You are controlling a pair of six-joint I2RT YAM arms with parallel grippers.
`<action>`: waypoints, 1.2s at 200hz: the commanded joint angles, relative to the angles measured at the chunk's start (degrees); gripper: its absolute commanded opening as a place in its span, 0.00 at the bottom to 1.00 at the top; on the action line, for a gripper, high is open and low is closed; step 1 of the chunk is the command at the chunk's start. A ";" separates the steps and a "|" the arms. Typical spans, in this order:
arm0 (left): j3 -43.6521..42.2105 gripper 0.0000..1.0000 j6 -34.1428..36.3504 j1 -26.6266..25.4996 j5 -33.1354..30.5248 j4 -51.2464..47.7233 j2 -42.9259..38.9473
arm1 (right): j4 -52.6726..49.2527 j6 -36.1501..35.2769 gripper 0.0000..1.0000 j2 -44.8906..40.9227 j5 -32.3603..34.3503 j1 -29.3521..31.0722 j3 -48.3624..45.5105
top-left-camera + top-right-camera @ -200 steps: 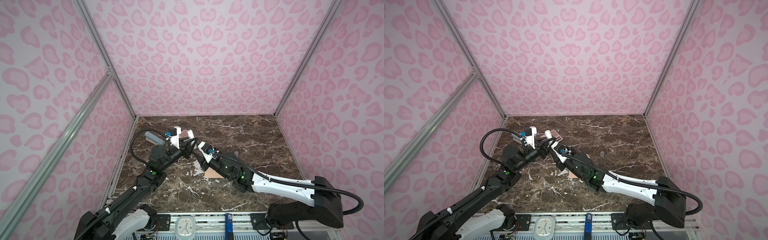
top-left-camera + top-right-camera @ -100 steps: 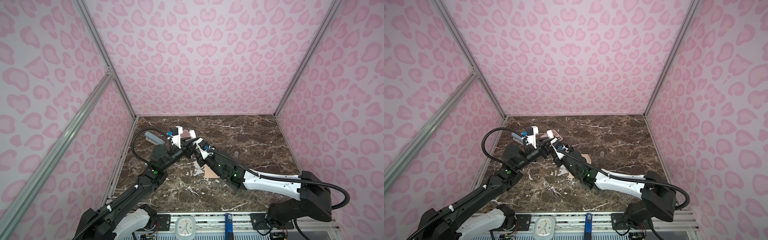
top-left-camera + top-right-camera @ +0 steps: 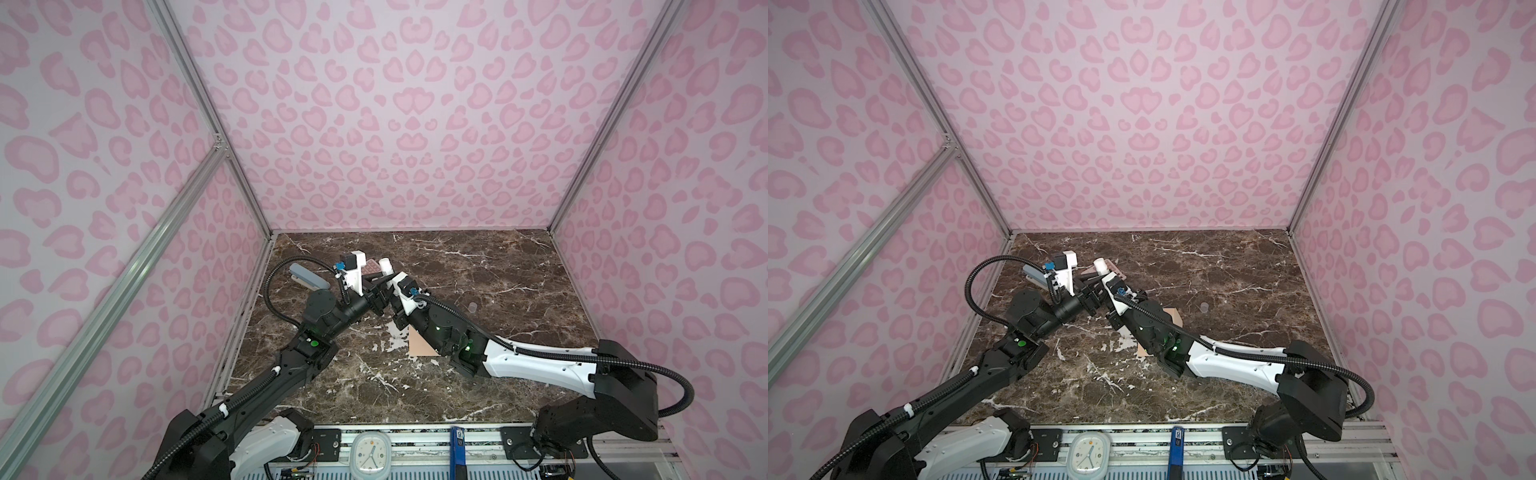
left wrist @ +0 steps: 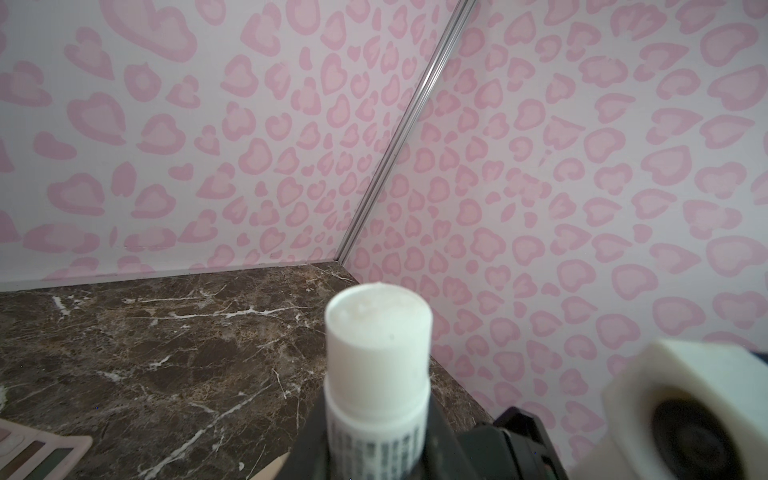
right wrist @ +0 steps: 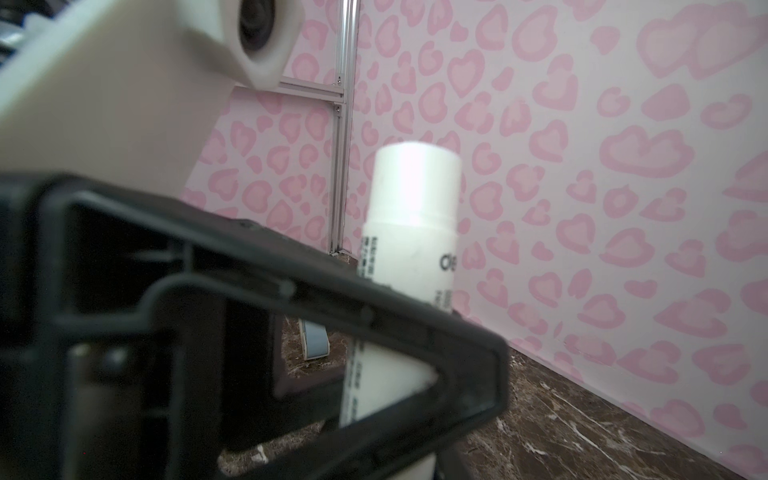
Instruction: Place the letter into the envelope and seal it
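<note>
A: Your left gripper (image 4: 374, 440) clamps the glue stick (image 4: 376, 365) upright. Right gripper (image 3: 387, 284) also has it between its fingers, jaw width unclear (blurred view). Envelope (image 3: 419, 344)?
B: Mid-counter (image 3: 498, 291), under your right arm. Risk: an off-centre pinch tips the stick and smears glue.

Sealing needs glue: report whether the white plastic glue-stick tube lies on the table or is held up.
Held up. The white plastic glue-stick tube is clamped in the left hand, tip raised, clear of the brown marble table.
</note>
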 commanded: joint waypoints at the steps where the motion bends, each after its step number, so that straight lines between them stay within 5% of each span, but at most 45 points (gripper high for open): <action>1: -0.26 0.04 0.02 -0.18 0.66 1.57 0.01 | 2.66 0.19 0.24 0.10 1.40 -0.12 0.67; 43: 0.94 0.04 1.15 -0.14 1.17 -0.55 -0.47 | 0.51 1.83 0.11 -1.55 -2.91 -0.91 0.27; 84: 1.85 0.04 1.49 2.33 12.44 -0.54 0.28 | -1.24 5.66 0.07 -6.30 -21.68 -4.77 -2.07; 125: -0.11 0.04 -5.01 4.07 29.56 13.73 4.59 | -1.22 10.27 0.06 -10.37 -43.29 -9.14 -3.85; 170: -0.97 0.04 -13.02 4.17 35.81 28.40 8.54 | 2.21 18.22 0.07 -12.63 -55.29 -16.04 -6.33; 185: -0.17 0.04 -12.87 4.17 35.83 27.23 8.75 | 1.76 18.39 0.14 -12.85 -55.43 -17.15 -6.54; 206: 1.17 0.04 -8.67 3.95 34.08 20.04 7.39 | -1.91 14.72 0.37 -13.27 -51.29 -16.98 -6.10; 240: 4.13 0.04 1.68 2.67 21.36 1.48 2.51 | -12.39 2.60 0.54 -13.03 -33.37 -11.70 -3.96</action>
